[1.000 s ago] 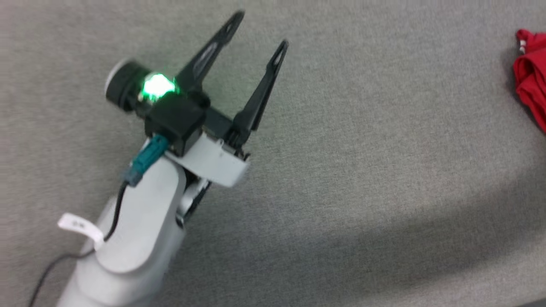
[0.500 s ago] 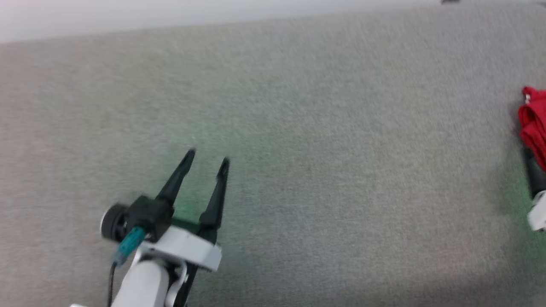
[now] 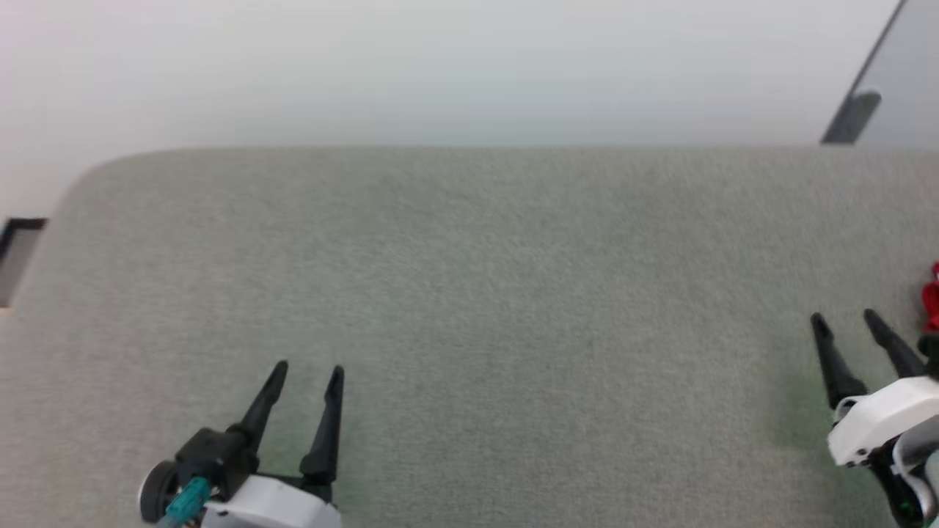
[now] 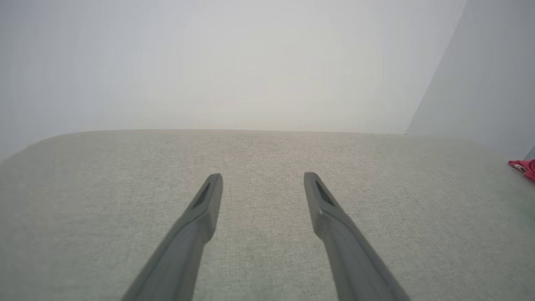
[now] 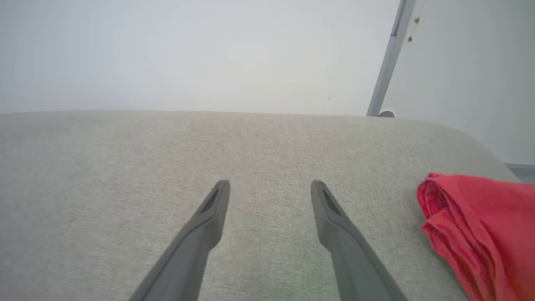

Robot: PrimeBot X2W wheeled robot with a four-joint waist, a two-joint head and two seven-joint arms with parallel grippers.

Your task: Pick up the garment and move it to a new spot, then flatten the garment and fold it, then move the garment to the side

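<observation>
The garment (image 5: 480,225) is a folded red stack lying on the grey fabric surface, at the right of the right wrist view. A sliver of the garment (image 3: 932,297) shows at the head view's right edge and a corner of the garment (image 4: 524,168) at the far right of the left wrist view. Its number and white parts are hidden. My right gripper (image 3: 847,323) is open and holds nothing, just left of the garment. My left gripper (image 3: 308,370) is open too, far to the left with bare fabric between its fingers.
The grey fabric surface (image 3: 513,293) has a rounded far-left corner and ends at a pale wall. A grey upright post (image 5: 386,62) stands behind the far right corner. A dark slot (image 3: 15,253) lies off the left edge.
The head camera has tilted up, bringing the wall and the surface's far edge into view. My left gripper has drawn back toward me, fingers still open. My right gripper has come into view beside the garment.
</observation>
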